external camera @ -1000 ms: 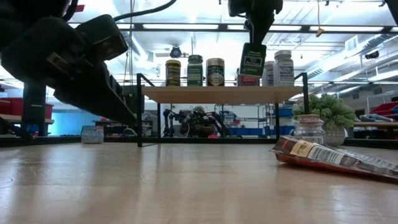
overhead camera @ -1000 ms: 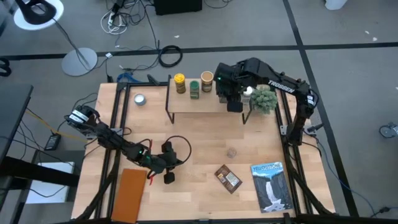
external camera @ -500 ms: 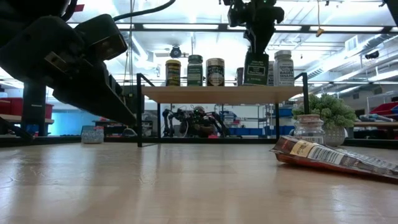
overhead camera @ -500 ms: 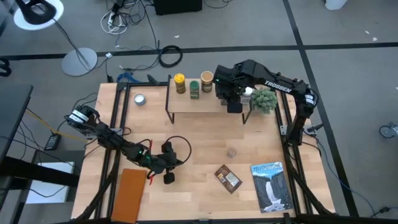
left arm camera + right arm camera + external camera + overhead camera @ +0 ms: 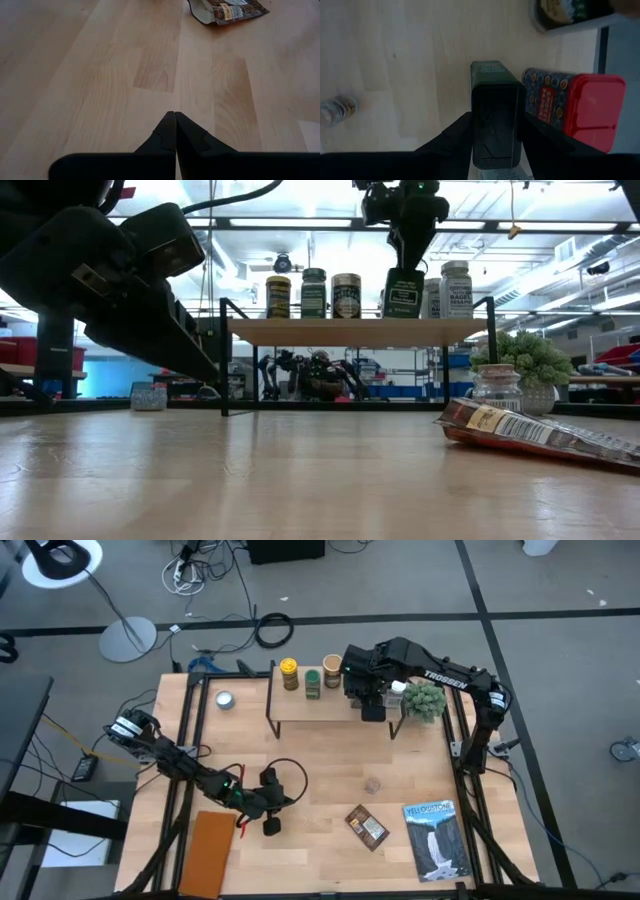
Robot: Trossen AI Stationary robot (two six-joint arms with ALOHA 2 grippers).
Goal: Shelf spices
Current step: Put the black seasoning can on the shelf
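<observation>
Two dark arms are shown over a pale wooden worktop point(image 5: 320, 790). The right tool point(image 5: 372, 700) is held above the shelf point(image 5: 350, 331), a light plank on thin black legs, and is pinching a rectangular dark green tin point(image 5: 495, 107) between its two fingers; the tin's base is seen at plank level in the low view, though contact cannot be confirmed. Just beside it, a blue patterned tin with a red lid point(image 5: 575, 107) is seen from the right wrist. Three cylindrical jars are lined up toward the plank's other end: a yellow-topped jar point(image 5: 289, 673), a green-topped jar point(image 5: 313, 682) and a tan-topped jar point(image 5: 333, 671). One white-capped bottle point(image 5: 456, 289) is stood at the shelf's far end, near a small potted plant point(image 5: 424, 700). Off the shelf, one flat brown packet point(image 5: 367, 827) and one small clear glass jar point(image 5: 373, 784) are left on the worktop. The left tool point(image 5: 174, 131) is rested low over the planks with its fingers pressed together, holding nothing. One round silver tin point(image 5: 224, 700), one brown board point(image 5: 209, 851) and one blue-and-white book point(image 5: 436, 838) are also present.
</observation>
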